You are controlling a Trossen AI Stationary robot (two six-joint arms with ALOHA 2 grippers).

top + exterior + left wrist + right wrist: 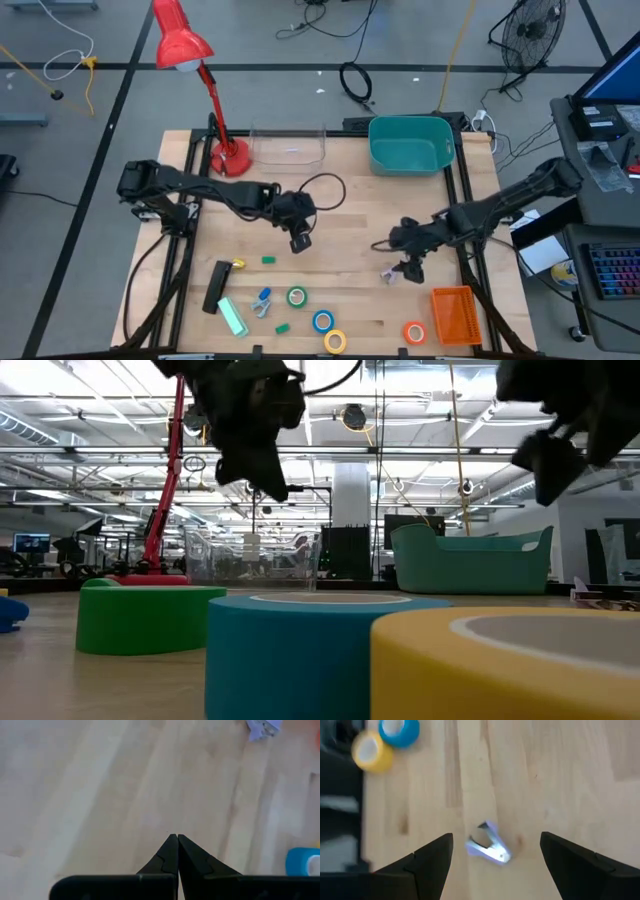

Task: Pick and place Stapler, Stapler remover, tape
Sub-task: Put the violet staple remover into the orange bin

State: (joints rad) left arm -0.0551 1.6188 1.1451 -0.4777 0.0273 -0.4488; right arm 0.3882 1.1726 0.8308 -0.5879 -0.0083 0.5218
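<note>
A pale lilac stapler remover (pixel 487 845) lies on the wooden table; it also shows in the high view (pixel 390 275). My right gripper (pixel 496 836) is open above it with one finger on either side, touching nothing. My left gripper (pixel 173 839) is shut and empty over bare table at mid-table (pixel 300 240). The green tape (pixel 297 296), blue tape (pixel 322 321), yellow tape (pixel 335 341) and orange tape (pixel 414 332) lie flat near the front edge. A black stapler (pixel 215 285) lies at the front left.
An orange basket (pixel 452 312) stands at the front right. A teal bin (pixel 410 145) and a clear box (pixel 288 145) stand at the back, beside a red lamp (pixel 228 155). A mint green stapler (pixel 233 316), a blue remover (pixel 262 300) and small green blocks (pixel 268 260) lie at the front left.
</note>
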